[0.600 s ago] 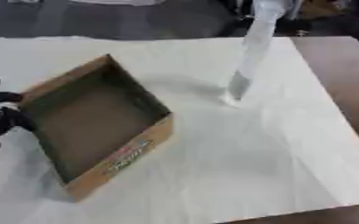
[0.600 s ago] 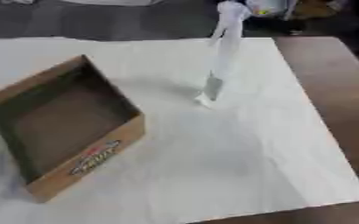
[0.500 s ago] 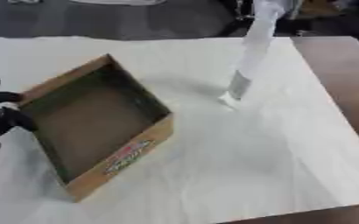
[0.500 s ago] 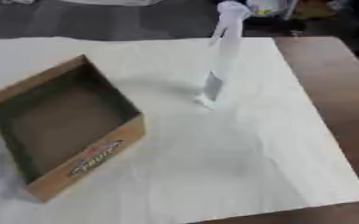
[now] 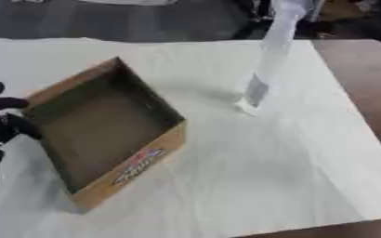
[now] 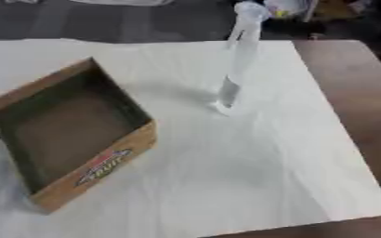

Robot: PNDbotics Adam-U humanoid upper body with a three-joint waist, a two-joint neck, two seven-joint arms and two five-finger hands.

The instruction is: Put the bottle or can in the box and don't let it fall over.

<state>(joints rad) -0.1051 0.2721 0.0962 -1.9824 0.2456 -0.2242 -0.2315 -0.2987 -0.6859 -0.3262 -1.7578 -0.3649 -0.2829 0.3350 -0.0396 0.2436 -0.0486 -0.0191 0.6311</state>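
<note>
An open brown cardboard box (image 5: 104,135) with a red and blue label on its near wall lies on the white cloth at the left; nothing shows inside it. A tall, slim clear bottle (image 5: 268,60) with a grey band low down stands upright on the cloth right of centre, and nothing holds it. My black left hand (image 5: 3,123) shows at the left edge beside the box's left corner, fingers curled and holding nothing. In the right eye view only a dark tip of that hand shows at the left edge. The right hand shows in no view.
The white cloth (image 5: 251,172) covers most of the table. Bare brown tabletop (image 6: 352,93) runs along the right side and the near right corner. Dark floor and some clutter lie beyond the far edge.
</note>
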